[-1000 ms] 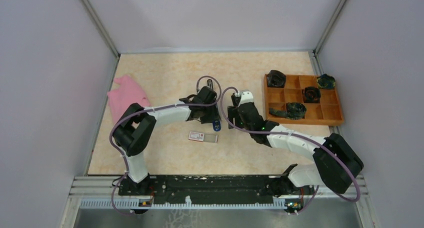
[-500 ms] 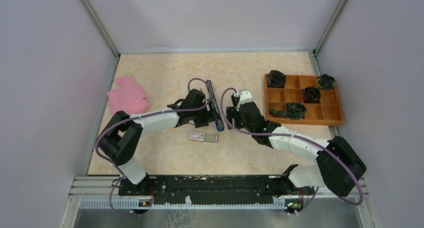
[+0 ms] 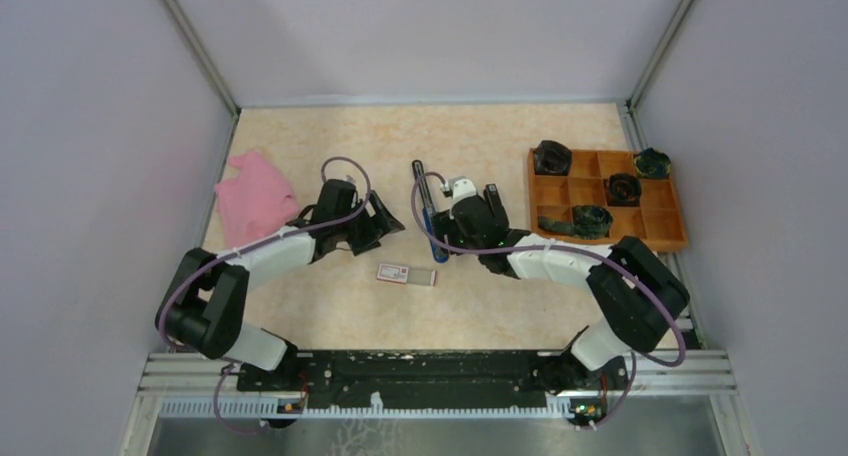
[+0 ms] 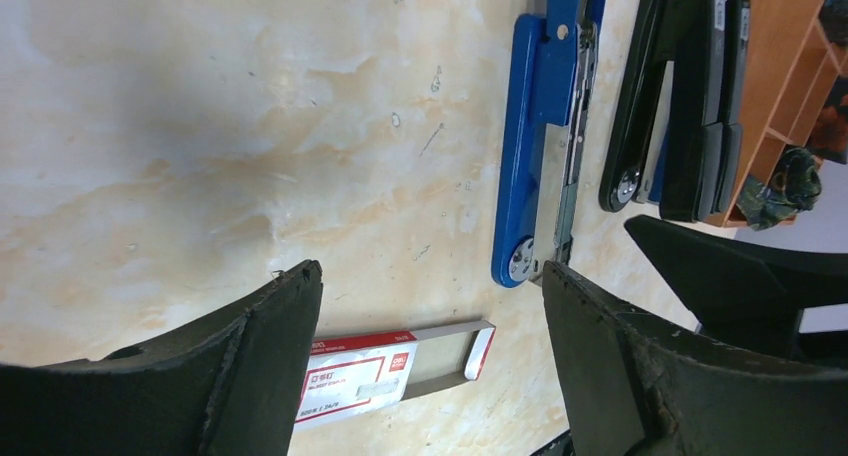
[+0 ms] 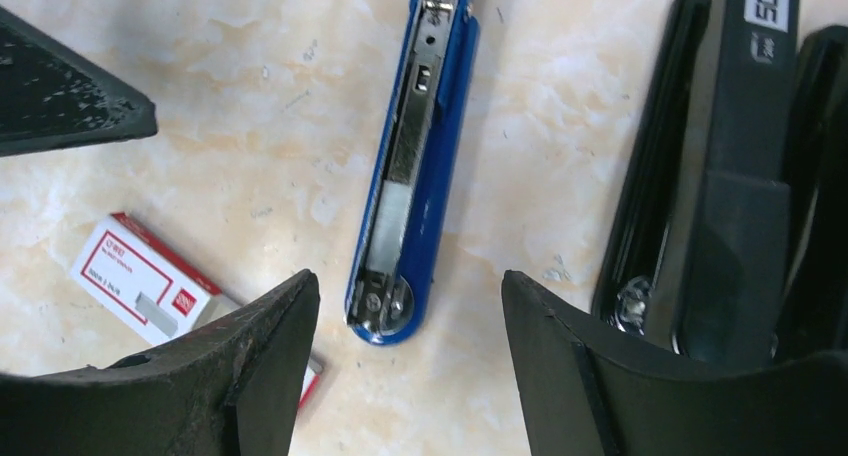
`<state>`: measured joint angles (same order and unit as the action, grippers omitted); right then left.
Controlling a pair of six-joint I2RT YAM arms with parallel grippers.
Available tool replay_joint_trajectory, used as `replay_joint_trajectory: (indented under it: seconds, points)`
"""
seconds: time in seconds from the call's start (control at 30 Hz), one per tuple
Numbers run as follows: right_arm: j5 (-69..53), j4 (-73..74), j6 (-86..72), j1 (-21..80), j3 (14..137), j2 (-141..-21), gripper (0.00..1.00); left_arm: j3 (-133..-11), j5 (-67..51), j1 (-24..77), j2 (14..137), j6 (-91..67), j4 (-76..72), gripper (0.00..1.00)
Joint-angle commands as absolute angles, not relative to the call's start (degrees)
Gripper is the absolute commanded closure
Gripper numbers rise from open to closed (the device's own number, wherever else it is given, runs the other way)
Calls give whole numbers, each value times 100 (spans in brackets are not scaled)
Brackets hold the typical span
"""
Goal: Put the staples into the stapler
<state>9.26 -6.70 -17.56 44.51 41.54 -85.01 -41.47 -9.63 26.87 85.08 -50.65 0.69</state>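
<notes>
One slim blue stapler (image 5: 412, 176); flat, seemingly cardboard staples (image 5: 140, 276).

The left arm (image 3: 275, 254) and right arm (image 3: 545, 261) pair white link shells with black joint housings, and a lilac cable (image 3: 343, 160) runs along each from the black base rail (image 3: 430, 368). Their fingers (image 4: 250, 376) are matte black wedges with scuffed faces.
</notes>
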Motion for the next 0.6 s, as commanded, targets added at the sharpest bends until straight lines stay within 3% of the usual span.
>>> replay_joint_trajectory:
  seconds: [0.0, 0.33, 0.53, 0.57]
  points:
    - [1117, -769, -1630, 4581, 4750, -8856, 33, -3976, -1248, 2399, 8163, -4847, -122, 13]
    - [1354, -678, -1586, 4717, 5129, -9602, 44, -4012, -1618, 2166, 8266, -4777, -169, 10]
    - [1306, -683, -1534, 4743, 5060, -9655, 59, -4151, -1822, 2171, 8492, -4871, -319, 9]
    - [1285, -656, -1522, 4747, 4975, -9615, 68, -4192, -1923, 2171, 8607, -4974, -473, 9]
